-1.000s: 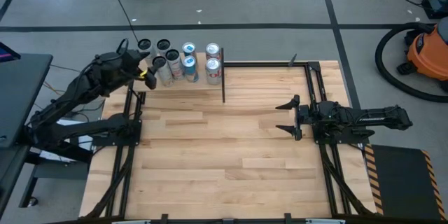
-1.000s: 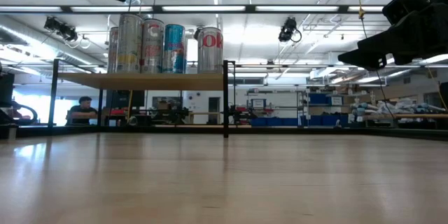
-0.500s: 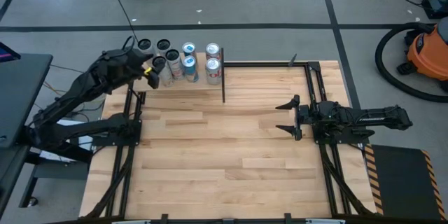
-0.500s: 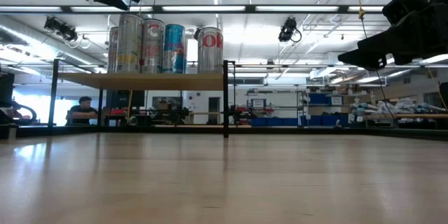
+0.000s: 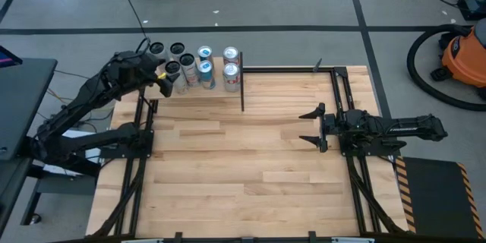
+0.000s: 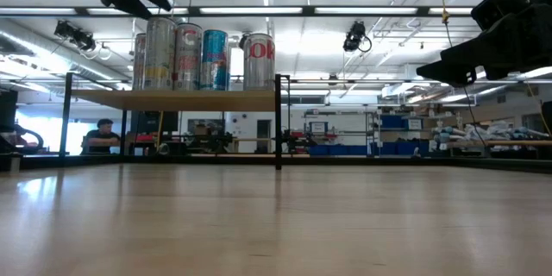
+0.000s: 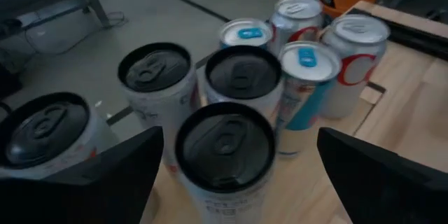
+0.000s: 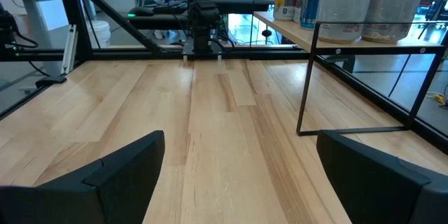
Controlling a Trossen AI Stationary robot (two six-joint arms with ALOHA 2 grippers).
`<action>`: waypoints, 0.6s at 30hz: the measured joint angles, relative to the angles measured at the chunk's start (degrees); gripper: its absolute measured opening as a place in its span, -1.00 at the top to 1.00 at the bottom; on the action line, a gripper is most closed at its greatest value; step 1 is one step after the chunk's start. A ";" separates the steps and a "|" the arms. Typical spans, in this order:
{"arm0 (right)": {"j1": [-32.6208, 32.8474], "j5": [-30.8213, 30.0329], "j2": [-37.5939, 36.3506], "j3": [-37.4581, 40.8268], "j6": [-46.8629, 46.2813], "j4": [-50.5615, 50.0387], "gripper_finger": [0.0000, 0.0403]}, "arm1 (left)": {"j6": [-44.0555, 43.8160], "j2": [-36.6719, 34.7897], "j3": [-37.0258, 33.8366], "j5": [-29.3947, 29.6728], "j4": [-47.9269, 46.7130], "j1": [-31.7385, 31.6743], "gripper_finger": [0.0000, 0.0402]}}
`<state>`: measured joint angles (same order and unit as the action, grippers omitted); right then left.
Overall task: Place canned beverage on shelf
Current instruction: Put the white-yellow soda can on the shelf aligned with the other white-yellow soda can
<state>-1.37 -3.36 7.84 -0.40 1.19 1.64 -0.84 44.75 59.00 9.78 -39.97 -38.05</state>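
- so the left gripper [image 7: 231, 164] has opened wider and dipped toward the shelf [image 6: 172, 99] over the last second; a moment back it sat higher and tighter above the nearest black-lidded can [image 7: 225, 155], now its fingers [image 7: 115, 175] stand wide on either side with nothing between them but air
- that can stands upright on the shelf, at the corner nearest the left arm, close beside the other cans [image 5: 199, 64]; I count around eight up there, black lids, a blue-tabbed pair, two red-lettered ones
- my read: the grasp is still to come; the arm needs to move in and close on a can without clipping a neighbour
- the right gripper [image 5: 313, 127] is parked well away from the shelf over the bare tabletop [image 5: 250, 167], fingers spread, empty
- hard to tell: from above, the left arm covers the shelf's near corner, so I can't see the panel under the cans; in the low view only a dark scrap of that gripper shows above the can tops; can labels are too blurry to read properly
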 joint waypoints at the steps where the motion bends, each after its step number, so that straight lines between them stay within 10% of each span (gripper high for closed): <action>1: -0.01 0.00 0.01 0.00 0.00 0.00 -0.90 | -0.02 0.26 0.00 -0.02 -0.23 -0.26 -0.91; 18: -0.02 0.02 0.02 0.00 0.00 -0.01 -0.90 | 0.64 3.56 0.00 -0.65 -2.18 -1.77 -0.92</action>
<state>-1.39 -3.34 7.86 -0.40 1.19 1.63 -0.21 48.31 59.00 9.13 -42.15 -39.81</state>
